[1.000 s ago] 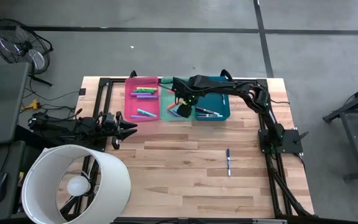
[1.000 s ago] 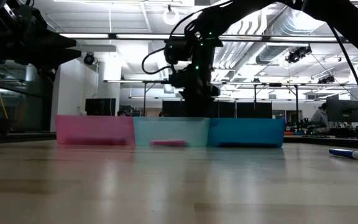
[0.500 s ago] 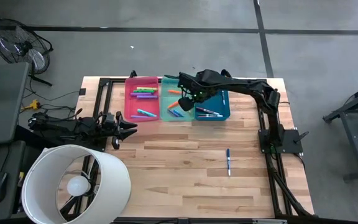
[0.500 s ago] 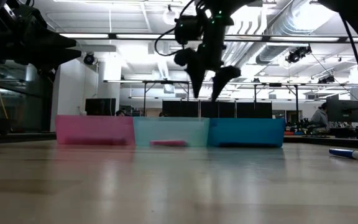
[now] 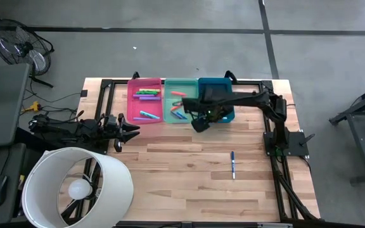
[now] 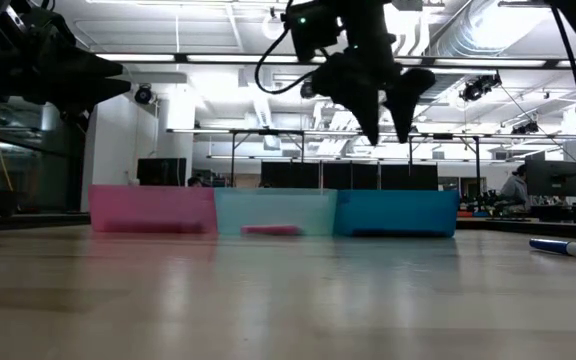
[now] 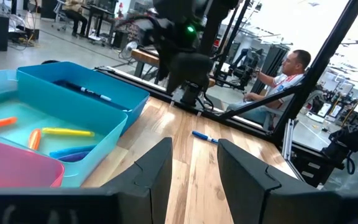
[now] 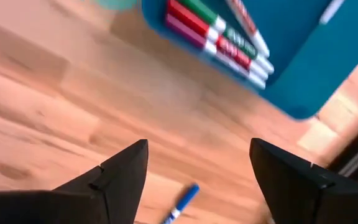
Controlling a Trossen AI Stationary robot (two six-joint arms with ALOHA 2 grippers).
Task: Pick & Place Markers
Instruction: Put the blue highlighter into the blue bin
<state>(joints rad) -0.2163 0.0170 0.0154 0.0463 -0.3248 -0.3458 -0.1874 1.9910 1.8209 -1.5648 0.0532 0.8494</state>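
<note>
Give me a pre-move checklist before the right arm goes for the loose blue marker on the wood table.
1. Right gripper open and empty: ok, fingers spread, nothing between them.
2. Right gripper clear of the bins: ok, raised above the blue rectangular plastic bin in the low view.
3. Target in sight: ok, the thin blue marker with white end lies alone on the bare wooden table, also seen in the right wrist view.
4. Path free: ok, nothing lies between gripper and marker.
5. Left gripper out of the way: ok, parked at the table's left edge.
6. Marker's exact orientation for grasp: ok, lengthwise front to back.
</note>
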